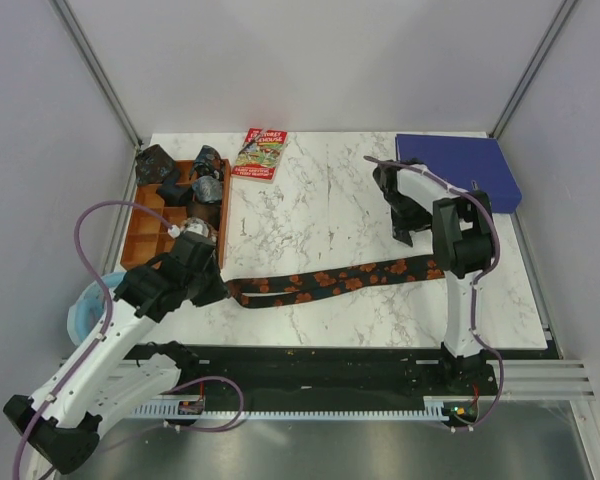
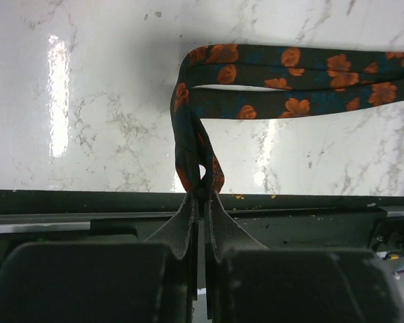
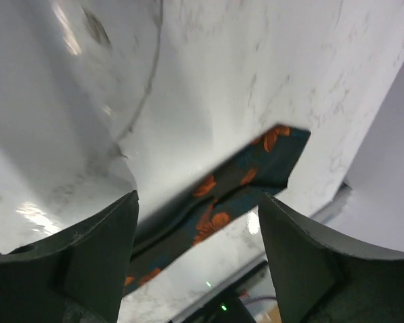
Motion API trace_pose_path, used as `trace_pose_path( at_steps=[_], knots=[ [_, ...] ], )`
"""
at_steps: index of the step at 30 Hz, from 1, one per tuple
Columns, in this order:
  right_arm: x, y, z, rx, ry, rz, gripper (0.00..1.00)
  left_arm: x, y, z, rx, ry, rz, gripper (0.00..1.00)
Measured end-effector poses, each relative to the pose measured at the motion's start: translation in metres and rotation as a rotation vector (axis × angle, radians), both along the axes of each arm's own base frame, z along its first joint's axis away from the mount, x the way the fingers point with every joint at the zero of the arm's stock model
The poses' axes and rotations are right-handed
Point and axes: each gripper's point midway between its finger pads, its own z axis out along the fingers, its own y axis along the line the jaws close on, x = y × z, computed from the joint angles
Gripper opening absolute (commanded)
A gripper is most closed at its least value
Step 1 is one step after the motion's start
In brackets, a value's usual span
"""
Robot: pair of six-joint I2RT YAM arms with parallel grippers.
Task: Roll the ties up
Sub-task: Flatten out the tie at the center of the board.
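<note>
Drooping from the left hand (image 2: pixel 202 194) clenched on its folded end, the long black orange-blotched fabric necktie (image 2: pixel 303 81) seems light and floppy, the right hand (image 3: pixel 196 205) released.

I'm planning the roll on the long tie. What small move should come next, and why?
Likely turn the left end effector at the wrist to wind a first loop. It is shut on the folded end of the tie, whose length lies straight on the table. The right end effector hangs open above the far end, holding nothing.
</note>
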Motion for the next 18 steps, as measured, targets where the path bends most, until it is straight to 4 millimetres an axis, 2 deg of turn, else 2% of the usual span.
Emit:
trace_pose_path(
  at_steps=[1, 2, 6, 8, 9, 10, 12, 13, 16, 18],
  knots=[
    [0.002, 0.001, 0.0, 0.004, -0.01, 0.0, 0.82, 0.0, 0.001, -0.003, 0.005, 0.008, 0.001, 0.02],
    [0.014, 0.004, 0.004, 0.029, -0.071, -0.01, 0.82, 0.0, 0.003, -0.008, 0.014, 0.019, 0.008, 0.02],
    [0.037, 0.017, 0.034, 0.205, -0.339, -0.081, 0.74, 0.008, 0.01, -0.022, 0.006, 0.046, 0.033, 0.02],
    [0.029, 0.01, 0.049, 0.296, -0.457, -0.15, 0.71, 0.012, 0.012, -0.027, 0.003, 0.063, 0.04, 0.02],
    [0.02, 0.005, 0.054, 0.353, -0.52, -0.196, 0.64, 0.014, 0.013, -0.027, 0.0, 0.063, 0.037, 0.02],
    [0.008, -0.001, 0.056, 0.403, -0.566, -0.251, 0.62, 0.016, 0.013, -0.027, -0.003, 0.06, 0.031, 0.02],
    [-0.012, -0.013, 0.048, 0.469, -0.64, -0.35, 0.58, 0.019, 0.013, -0.025, -0.01, 0.044, 0.015, 0.02],
    [-0.023, -0.015, 0.037, 0.501, -0.649, -0.395, 0.57, 0.02, 0.012, -0.024, -0.012, 0.038, 0.007, 0.02],
    [-0.053, -0.002, -0.004, 0.578, -0.587, -0.469, 0.53, 0.021, 0.01, -0.023, -0.019, 0.029, -0.016, 0.02],
    [-0.063, 0.007, -0.021, 0.609, -0.547, -0.495, 0.52, 0.022, 0.009, -0.021, -0.025, 0.023, -0.028, 0.02]
  ],
)
